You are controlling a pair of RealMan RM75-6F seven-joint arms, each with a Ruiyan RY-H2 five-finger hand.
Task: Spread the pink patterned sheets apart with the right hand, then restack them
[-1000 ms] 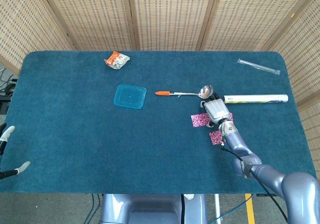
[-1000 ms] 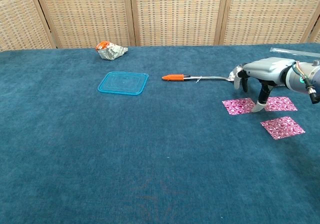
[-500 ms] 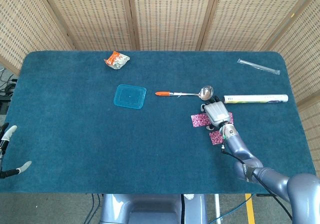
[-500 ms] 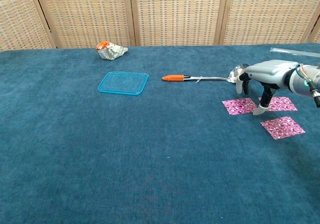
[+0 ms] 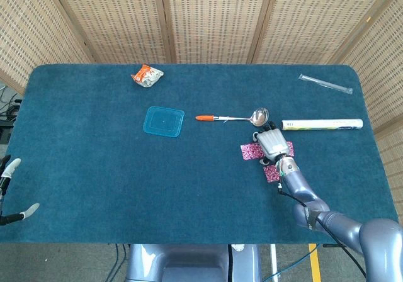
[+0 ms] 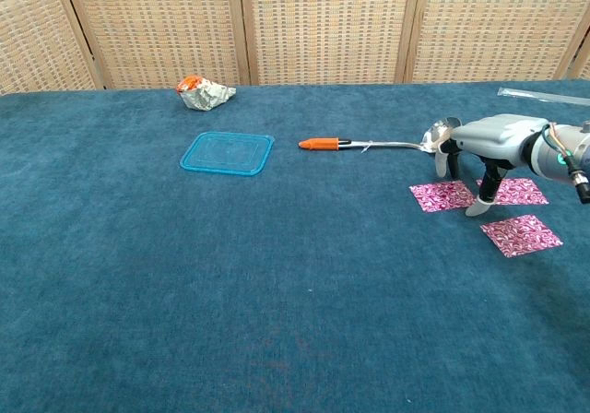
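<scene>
Right hand (image 6: pixel 479 159) hovers, seemingly untouching, over spread pink sheets (image 6: pixel 441 194).

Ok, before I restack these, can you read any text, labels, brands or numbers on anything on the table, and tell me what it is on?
Long white tube: small dark mark at its left end, too small to read.
Crumpled orange and silver wrapper: print too blurred to read.
Clear flat packet: no legible text.
Pink patterned sheets: pattern only, no words.

We see bright, even light and sharp focus; under the right hand (image 6: pixel 479 155) only faint, soft shadows.
</scene>
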